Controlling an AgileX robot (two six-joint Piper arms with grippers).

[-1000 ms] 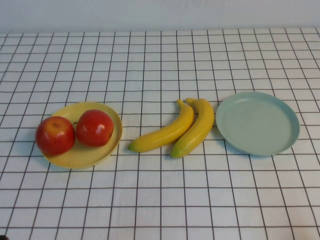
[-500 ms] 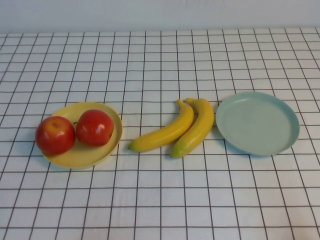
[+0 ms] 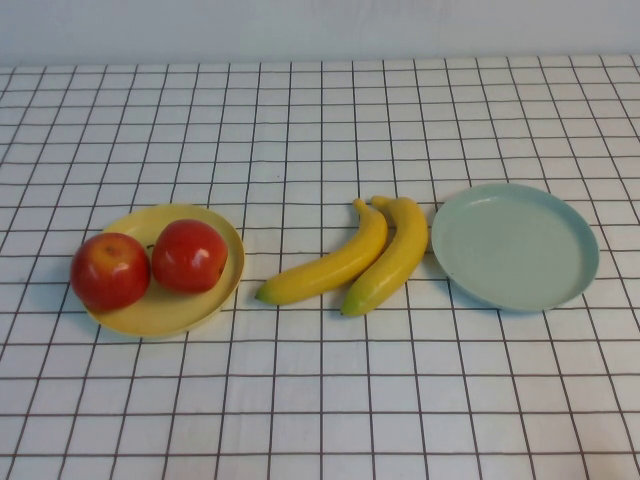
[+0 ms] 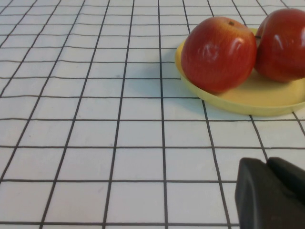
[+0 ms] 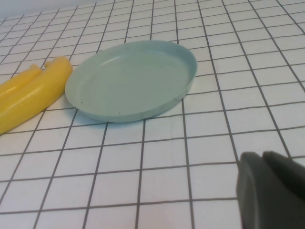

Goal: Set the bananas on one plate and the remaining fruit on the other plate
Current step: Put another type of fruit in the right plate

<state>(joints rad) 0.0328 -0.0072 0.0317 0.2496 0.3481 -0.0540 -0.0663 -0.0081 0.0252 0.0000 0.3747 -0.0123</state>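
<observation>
The two apples [image 3: 150, 265] are glossy and smooth, with bright highlights, on the matt, smooth plastic-looking yellow plate [image 3: 225, 290]. Beside it, the bananas [image 3: 355, 260] have a waxy plastic sheen. The pale blue-green plate [image 3: 515, 245] looks like smooth satin plastic. The worktop [image 3: 320, 400] wears a matt, slightly wrinkled checked cloth.

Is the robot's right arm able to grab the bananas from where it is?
Probably yes. The right gripper, shut, sits low near the blue-green plate; the bananas lie just beside that plate on open cloth, nothing covering them.
</observation>
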